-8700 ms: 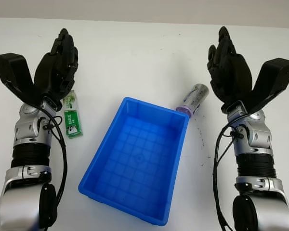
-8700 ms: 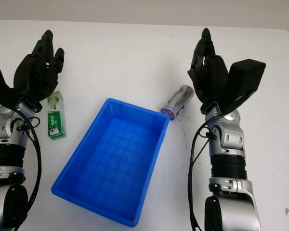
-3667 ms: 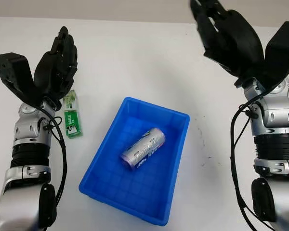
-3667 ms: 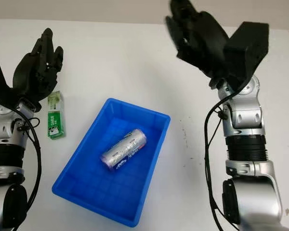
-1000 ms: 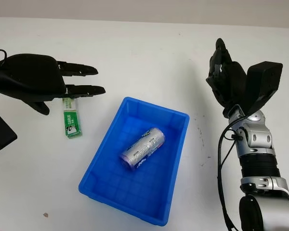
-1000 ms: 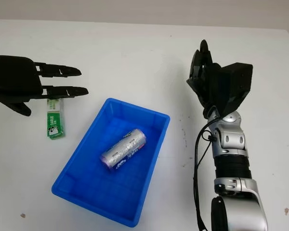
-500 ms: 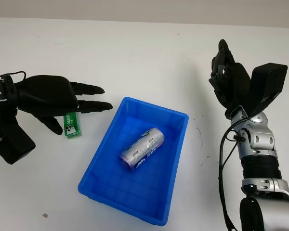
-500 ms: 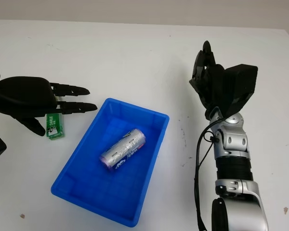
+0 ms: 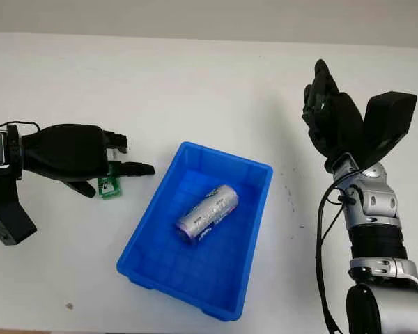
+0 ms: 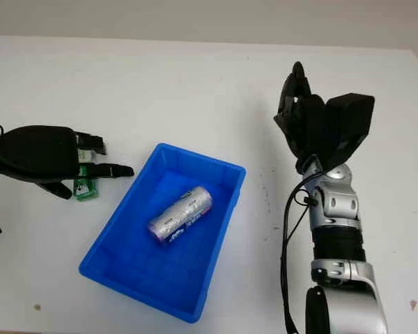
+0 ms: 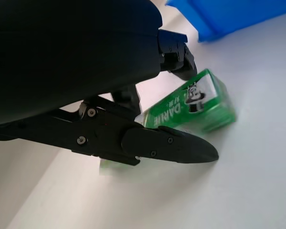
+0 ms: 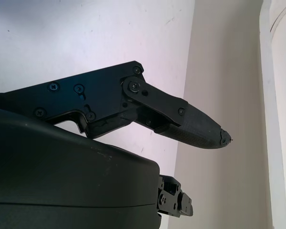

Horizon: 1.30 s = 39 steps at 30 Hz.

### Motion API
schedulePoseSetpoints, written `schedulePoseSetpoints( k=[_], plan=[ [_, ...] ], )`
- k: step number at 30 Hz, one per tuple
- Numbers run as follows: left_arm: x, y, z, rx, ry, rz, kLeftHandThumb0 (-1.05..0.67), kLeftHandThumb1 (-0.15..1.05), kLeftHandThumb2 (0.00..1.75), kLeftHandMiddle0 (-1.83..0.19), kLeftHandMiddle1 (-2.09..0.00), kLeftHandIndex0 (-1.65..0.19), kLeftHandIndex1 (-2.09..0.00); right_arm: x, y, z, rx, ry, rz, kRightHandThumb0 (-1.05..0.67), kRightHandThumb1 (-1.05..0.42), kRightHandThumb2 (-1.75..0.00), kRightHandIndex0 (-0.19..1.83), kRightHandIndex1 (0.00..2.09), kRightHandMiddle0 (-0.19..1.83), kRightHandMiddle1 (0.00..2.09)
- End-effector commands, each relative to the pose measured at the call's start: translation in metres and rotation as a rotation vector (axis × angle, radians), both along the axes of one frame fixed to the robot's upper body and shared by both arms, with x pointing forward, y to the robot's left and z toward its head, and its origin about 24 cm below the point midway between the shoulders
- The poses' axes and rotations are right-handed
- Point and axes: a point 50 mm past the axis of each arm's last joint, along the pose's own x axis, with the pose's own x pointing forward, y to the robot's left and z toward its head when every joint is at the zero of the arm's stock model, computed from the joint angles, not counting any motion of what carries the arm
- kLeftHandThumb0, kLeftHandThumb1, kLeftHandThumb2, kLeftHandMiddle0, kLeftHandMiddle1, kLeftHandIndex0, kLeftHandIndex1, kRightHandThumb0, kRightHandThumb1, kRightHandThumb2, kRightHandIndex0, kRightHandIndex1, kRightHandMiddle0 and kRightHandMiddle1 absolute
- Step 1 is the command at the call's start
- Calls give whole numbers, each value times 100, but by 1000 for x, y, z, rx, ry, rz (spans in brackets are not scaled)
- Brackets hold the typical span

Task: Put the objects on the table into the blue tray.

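White table (image 9: 195,83), open room all round. Blue tray (image 9: 251,278) mid-table, silver can (image 9: 207,213) lying inside. Right hand (image 9: 331,122) raised at right, open, idle. Left hand (image 9: 73,152) down over green packet (image 9: 109,186) left of tray, fingers (image 11: 167,143) closing around it; grip not confirmed. Probably light, stiff, slick; pinch long sides. Tray rim near: lift first.

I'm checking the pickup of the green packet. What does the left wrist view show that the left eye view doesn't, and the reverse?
The wrist view adds the lettering DARLIE and a small figure printed on the green packet. The eye view adds the silver can lying in the blue tray, and the right hand, open, raised to the tray's right. Both show the left hand over the packet, which lies on the white table beside the tray.
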Motion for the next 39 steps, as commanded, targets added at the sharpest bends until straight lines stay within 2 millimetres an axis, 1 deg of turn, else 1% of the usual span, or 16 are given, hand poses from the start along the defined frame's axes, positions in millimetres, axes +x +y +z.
schedulePoseSetpoints(
  k=[1,4,5,6,7,8,11,14,21,26,28,31,33,36,37,39],
  plan=[
    [4,2,-4,51,-19,-1,-13,105,16,-57,-208,-13,-205,-2,-3,5,0,-25,-1,-69,-105,-84,-19,0,-19,0],
    [8,4,-2,60,-85,-25,-14,105,11,-50,-209,-8,-208,-1,-2,5,-14,-16,3,-67,-105,-86,-19,0,-19,0],
    [9,3,-1,55,-102,-25,-19,105,13,-56,-209,-9,-209,-1,-2,5,-19,-13,2,-66,-105,-86,-19,0,-19,0],
    [11,3,0,44,-103,2,-24,105,18,-60,-209,-12,-209,-1,-1,5,-25,-10,0,-66,-105,-86,-19,0,-19,0],
    [12,2,1,36,-107,16,-30,105,28,-64,-209,-14,-209,-1,-1,5,-26,-8,1,-66,-105,-86,-19,0,-19,0],
    [14,1,3,30,-112,23,-38,105,42,-76,-209,-24,-209,0,-1,5,-26,-8,6,-66,-105,-86,-19,0,-19,0],
    [16,-2,6,-3,-104,65,-47,105,58,-100,-209,-47,-209,0,-1,4,-29,-6,11,-66,-105,-86,-19,0,-19,0],
    [18,-4,7,-22,-92,116,-52,105,59,-117,-209,-58,-209,0,-1,4,-26,-3,18,-65,-105,-87,-19,0,-19,0],
    [23,-11,12,-54,-116,181,-52,105,59,-129,-209,-62,-209,0,-2,3,-30,-2,18,-66,-105,-86,-19,0,-19,0],
    [24,-20,23,-115,-181,100,-51,105,50,-124,-209,-60,-209,1,-1,2,-33,3,18,-67,-105,-86,-19,0,-19,0],
    [25,-23,27,-114,-215,91,-50,105,51,-120,-209,-57,-209,1,-1,2,-38,4,19,-67,-105,-86,-19,0,-19,0],
    [27,-28,34,-161,-216,100,-49,105,47,-117,-209,-47,-209,2,0,1,-38,4,19,-67,-105,-85,-19,0,-19,0],
    [29,-34,41,-180,-204,121,-48,105,50,-114,-209,-42,-209,2,0,1,-37,4,20,-67,-105,-85,-19,0,-19,0],
    [30,-42,51,-234,-180,160,-47,105,51,-108,-209,-39,-209,2,0,1,-38,3,18,-66,-105,-85,-19,0,-19,0],
    [30,-45,55,-262,-181,158,-47,105,52,-98,-209,-35,-209,3,0,1,-37,5,16,-66,-105,-84,-19,0,-19,0],
    [28,-50,62,-313,-217,101,-47,105,49,-95,-209,-40,-209,3,1,1,-37,6,16,-66,-105,-84,-19,0,-19,0]
  ],
)
